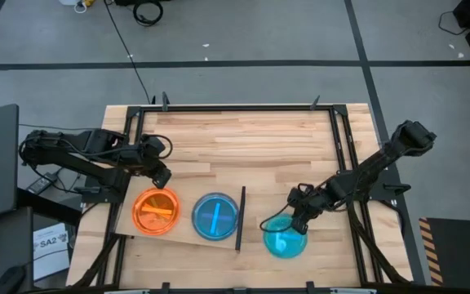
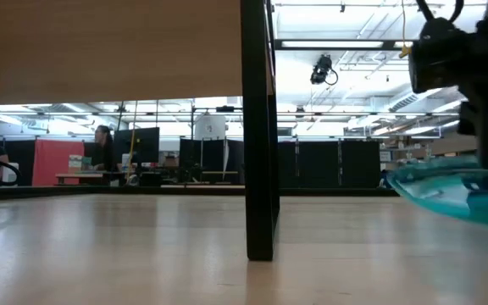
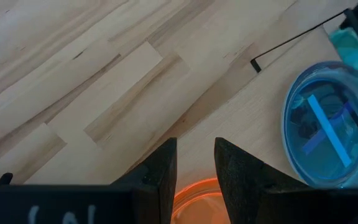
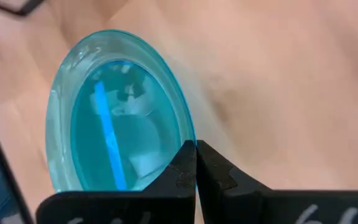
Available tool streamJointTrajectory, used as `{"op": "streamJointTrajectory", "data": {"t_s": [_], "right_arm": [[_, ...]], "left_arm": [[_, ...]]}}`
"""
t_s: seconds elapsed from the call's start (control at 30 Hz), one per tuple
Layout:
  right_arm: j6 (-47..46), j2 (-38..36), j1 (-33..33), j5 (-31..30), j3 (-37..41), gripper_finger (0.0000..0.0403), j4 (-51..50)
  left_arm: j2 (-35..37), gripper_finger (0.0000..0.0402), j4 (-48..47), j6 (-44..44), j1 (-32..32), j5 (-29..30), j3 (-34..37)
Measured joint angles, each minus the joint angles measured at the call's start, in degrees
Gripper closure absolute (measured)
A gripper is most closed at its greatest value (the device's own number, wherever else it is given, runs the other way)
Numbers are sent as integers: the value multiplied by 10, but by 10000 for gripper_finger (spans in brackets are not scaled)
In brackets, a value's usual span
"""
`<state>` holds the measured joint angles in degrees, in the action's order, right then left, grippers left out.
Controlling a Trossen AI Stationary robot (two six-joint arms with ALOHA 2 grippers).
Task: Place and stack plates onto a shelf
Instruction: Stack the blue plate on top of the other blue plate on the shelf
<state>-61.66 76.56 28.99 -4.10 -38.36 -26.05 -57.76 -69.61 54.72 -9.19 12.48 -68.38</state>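
Teal plate pinched in my right gripper, apparently off-shelf; orange plate and blue plate shelved; left gripper narrowly open.

The shelf is a flat pale panel raised above the tabletop, with a thin black strip standing up along the edge that faces the right gripper. Two plates sit flat on it side by side: an orange plate just under the left gripper, and a blue plate between the orange one and the strip. A third, teal plate is off the shelf, on the far side of the strip, pinched at its rim by the right gripper and tilted up a bit off the table. All three are round and see-through.
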Motion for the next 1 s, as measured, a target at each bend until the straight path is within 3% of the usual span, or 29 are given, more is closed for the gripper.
{"op": "streamJointTrajectory", "data": {"t_s": [0.27,0.53,0.77,1.0], "right_arm": [[31,-93,-72,-60,0,398,-83],[88,-148,-168,-112,-1,398,-99],[121,-161,-266,-143,-1,398,-63],[168,-151,-349,-126,-1,398,50]], "left_arm": [[0,288,48,-41,0,31,0],[0,288,124,-100,0,49,0],[-10,288,167,-148,0,112,0],[-46,288,188,-170,26,117,0]]}}
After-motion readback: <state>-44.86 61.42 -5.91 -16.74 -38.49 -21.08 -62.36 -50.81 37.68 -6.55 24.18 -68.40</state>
